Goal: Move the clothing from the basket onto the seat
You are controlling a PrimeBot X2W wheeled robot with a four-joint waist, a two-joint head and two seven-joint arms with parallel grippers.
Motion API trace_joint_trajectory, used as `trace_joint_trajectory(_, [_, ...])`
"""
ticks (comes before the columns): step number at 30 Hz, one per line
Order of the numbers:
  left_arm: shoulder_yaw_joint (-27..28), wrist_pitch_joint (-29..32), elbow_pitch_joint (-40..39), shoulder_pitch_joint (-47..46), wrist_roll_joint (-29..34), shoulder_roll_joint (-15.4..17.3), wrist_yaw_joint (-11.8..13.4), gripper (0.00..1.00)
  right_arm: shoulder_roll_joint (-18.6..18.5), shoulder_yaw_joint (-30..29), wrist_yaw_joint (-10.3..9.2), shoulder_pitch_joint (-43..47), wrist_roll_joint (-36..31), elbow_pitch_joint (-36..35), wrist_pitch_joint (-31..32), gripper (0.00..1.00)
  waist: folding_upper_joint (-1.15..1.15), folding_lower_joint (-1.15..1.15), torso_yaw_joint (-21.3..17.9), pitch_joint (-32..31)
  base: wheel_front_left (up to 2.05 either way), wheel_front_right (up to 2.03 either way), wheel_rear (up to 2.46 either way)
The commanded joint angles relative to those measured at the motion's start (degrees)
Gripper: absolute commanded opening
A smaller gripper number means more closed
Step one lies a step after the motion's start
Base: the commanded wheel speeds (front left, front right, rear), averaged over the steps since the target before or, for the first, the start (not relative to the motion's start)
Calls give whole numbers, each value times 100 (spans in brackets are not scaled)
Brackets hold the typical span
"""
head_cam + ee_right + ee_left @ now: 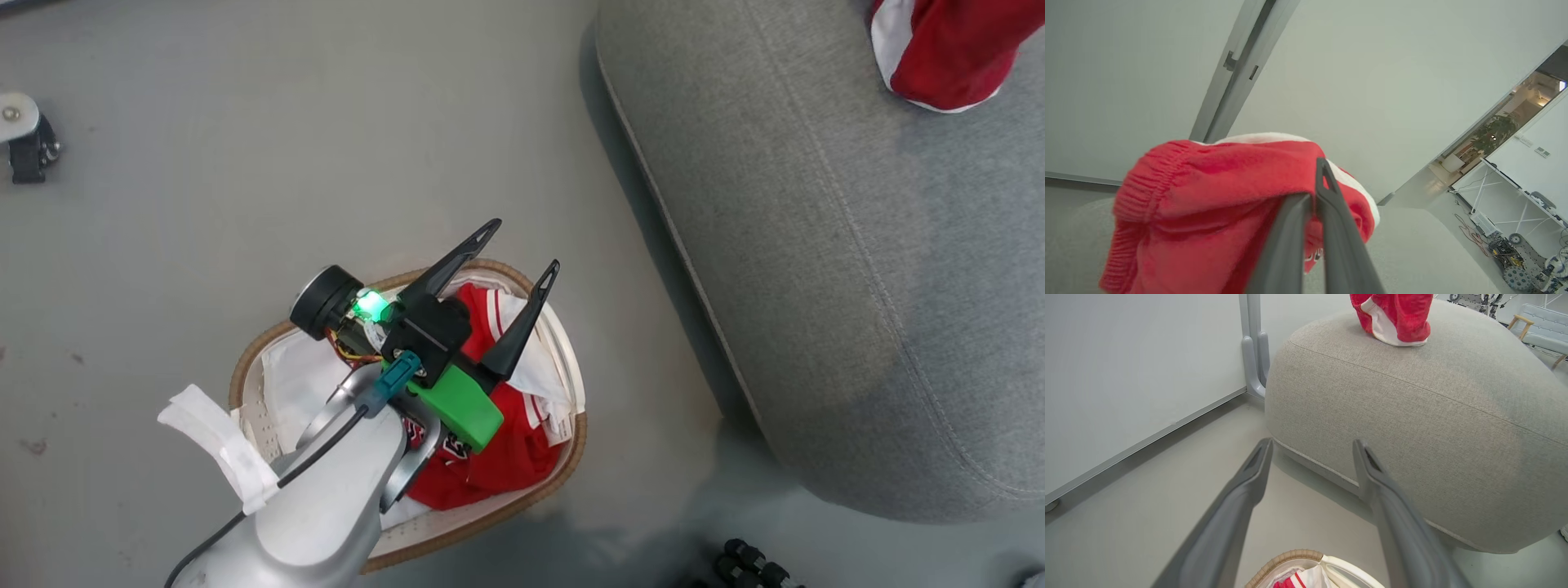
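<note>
At the lower left of the head view, the basket (235, 380) sits on the grey floor (245, 163) with the red jersey (498, 457) bunched in its right half, white liner (286, 376) showing beside it. The left tool (524, 243) hangs just over that heap, released, its 2 fingers spread wide and gripping nothing. From its own wrist camera, the left tool (1312, 445) points past the basket rim (1290, 555) toward the seat (1412, 428).

Further right, the seat (816, 286) fills the frame, well apart from the basket. At the upper right corner the red shorts (947, 57) rest on it. In the right wrist view, the right tool (1312, 179) is clenched on the shorts (1208, 196), fabric draped round both fingers.

So 1 garment is across and 1 is left, I'd judge. The risks look like these:
- The liner lies right against the jersey, so a deep pinch could catch both and lift the light basket too.
- A shallow pinch on a loose fold could slip, dropping the jersey on the floor between basket and seat.
- The shorts (1396, 314) wrap the right fingers and could cling when let go.
</note>
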Motion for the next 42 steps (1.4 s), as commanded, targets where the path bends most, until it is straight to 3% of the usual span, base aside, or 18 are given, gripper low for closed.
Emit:
trace_joint_trajectory(1, [16, 32, -43, -117, 46, 32, 18, 100, 54, -104, -8, 123, -38, 76, -2, 0, 0, -1, 274, 392, 0, 0, 0])
trace_joint_trajectory(12, [-23, 41, -163, -80, -9, 117, 67, 100, 473, -719, -8, 719, -346, 767, -2, 0, 0, -1, 331, 445, 0, 0, 0])
trace_joint_trajectory(13, [-14, 38, -172, -58, -30, 115, 86, 100, 510, -756, -8, 742, -353, 826, -2, 9, 0, -1, 331, 428, 0, 0, 0])
trace_joint_trajectory(14, [-1, 33, -179, -28, -42, 113, 107, 100, 537, -795, -8, 750, -367, 835, -2, 31, 0, -1, 333, 405, 0, 0, 0])
trace_joint_trajectory(15, [6, 31, -188, -4, -55, 111, 110, 100, 567, -820, -8, 782, -394, 817, -2, 87, 0, -1, 335, 384, 0, 0, 0])
trace_joint_trajectory(16, [17, 24, -194, 29, -78, 114, 124, 100, 618, -842, -8, 854, -409, 783, -2, 100, 0, -1, 336, 353, 0, 0, 0])
trace_joint_trajectory(25, [153, -28, -180, 269, -235, 148, 251, 100, 939, -780, -8, 1613, -441, 227, -2, 100, 0, -1, 323, -118, 0, 0, 0])
trace_joint_trajectory(31, [373, -60, -105, 396, -362, 83, 293, 100, 933, -641, -8, 1996, -332, 12, -2, 100, 0, -1, 466, -666, 0, 0, 0])
trace_joint_trajectory(42, [1433, -49, -256, 1200, -548, -148, 428, 100, 1233, -71, -7, 2180, 105, -258, -2, 100, 0, -1, 899, -1790, 0, 0, 0])
